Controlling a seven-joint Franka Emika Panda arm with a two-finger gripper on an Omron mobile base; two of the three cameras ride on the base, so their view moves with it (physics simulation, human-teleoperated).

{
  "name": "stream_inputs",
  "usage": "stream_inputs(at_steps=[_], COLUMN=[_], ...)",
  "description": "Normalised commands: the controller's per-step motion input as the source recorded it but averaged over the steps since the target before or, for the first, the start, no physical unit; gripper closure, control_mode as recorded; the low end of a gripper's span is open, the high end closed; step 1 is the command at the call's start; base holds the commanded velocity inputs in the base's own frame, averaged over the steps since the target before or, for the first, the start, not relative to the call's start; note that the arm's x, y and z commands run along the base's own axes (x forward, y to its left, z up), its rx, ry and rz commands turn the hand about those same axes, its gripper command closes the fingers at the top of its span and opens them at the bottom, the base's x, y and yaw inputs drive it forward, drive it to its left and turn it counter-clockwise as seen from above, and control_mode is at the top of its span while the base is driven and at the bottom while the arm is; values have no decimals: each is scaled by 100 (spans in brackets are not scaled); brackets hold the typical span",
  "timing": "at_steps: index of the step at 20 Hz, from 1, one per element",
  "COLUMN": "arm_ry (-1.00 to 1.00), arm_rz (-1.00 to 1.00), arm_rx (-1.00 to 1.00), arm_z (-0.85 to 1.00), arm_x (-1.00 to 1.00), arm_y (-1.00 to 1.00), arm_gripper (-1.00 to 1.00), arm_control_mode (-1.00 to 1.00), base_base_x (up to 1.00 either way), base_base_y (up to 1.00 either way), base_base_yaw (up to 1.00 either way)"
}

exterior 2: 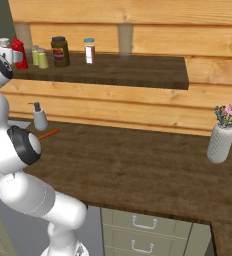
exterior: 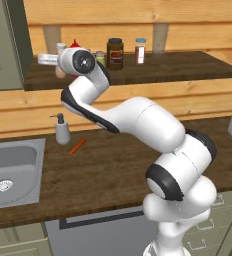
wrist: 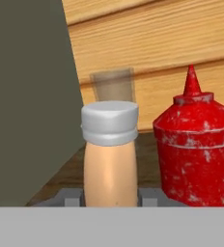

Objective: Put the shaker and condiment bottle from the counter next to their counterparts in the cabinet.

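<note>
Tool (wrist: 110, 200) of mine grips the condiment bottle (wrist: 110, 159) just beside the red squeeze bottle (wrist: 196, 149); releasing clumsily could topple either on the shelf (exterior: 178, 67).

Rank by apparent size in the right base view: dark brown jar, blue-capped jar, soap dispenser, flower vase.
1. Flower vase, though nearness to the camera inflates it
2. Dark brown jar
3. Soap dispenser and blue-capped jar: too alike to rank

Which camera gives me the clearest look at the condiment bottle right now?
The hand view: the condiment bottle stands large between the gripper's fingers, beside the red squeeze bottle. In the left and right base views the arm covers most of it, leaving little beyond its white cap.
</note>
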Motion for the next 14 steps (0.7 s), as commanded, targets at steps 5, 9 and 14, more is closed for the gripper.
stream_inputs(at_steps=[5,9,14], arm_ry=[-2,-4,-3], arm_rz=[-1,-1,-1], arm_rx=[-2,-1,0], arm_z=[-20,-17,-11], arm_x=[9,1,0], arm_y=[0,0,0], arm_gripper=[100,-100,-100], arm_control_mode=[-100,-100,-100], base_base_x=[0,0,0], base_base_y=[0,0,0], base_base_yaw=[0,0,0])
